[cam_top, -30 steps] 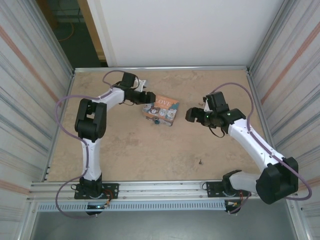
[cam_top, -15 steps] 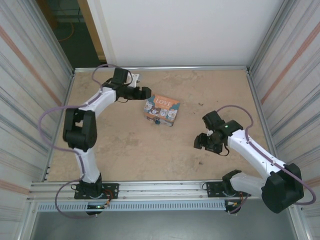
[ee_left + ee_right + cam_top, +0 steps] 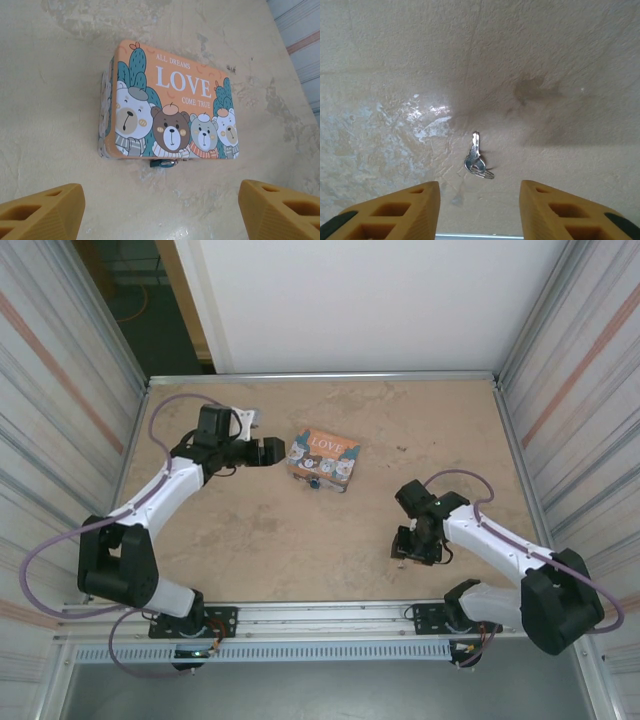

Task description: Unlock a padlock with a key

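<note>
Sits at the start: key [image 3: 476, 158] ungrasped on the counter [image 3: 555, 55] under the released right hand [image 3: 479, 194], padlock [image 3: 164, 163] untouched before the released left hand [image 3: 161, 202].

I see a mottled tan table [image 3: 300, 540] carrying a LOVE picture box [image 3: 170, 102], a tiny teal padlock [image 3: 162, 163] at its front edge. A small ringed key [image 3: 476, 159] lies flat on the bare tabletop.
</note>
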You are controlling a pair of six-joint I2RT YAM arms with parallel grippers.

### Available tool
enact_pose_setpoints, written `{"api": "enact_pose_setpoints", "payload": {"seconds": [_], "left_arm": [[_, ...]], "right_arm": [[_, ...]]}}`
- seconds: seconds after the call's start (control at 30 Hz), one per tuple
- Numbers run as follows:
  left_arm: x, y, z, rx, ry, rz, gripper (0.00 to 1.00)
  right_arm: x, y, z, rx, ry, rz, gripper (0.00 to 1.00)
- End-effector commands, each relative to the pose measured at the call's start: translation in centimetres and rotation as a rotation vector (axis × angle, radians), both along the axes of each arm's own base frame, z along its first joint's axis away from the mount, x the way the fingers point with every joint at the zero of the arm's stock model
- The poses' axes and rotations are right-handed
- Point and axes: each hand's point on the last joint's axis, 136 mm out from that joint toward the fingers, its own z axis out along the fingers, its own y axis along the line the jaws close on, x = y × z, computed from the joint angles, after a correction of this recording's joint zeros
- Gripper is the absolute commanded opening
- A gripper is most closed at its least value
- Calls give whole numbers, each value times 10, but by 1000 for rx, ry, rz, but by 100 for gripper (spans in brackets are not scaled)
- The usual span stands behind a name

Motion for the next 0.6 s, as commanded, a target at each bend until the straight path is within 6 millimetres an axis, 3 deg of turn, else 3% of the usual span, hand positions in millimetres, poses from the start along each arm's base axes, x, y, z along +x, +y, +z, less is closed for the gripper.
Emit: {"api": "enact_pose_setpoints", "payload": {"seconds": [0.0,0.57], "left_arm": [[-5,3,9,-3,-22,18,81],[-6,4,-2,12,8,25,81]], "right_arm": [[-4,2,-5,-1,27,-12,42],[-16,2,-16,-29,108,-3,31]]}}
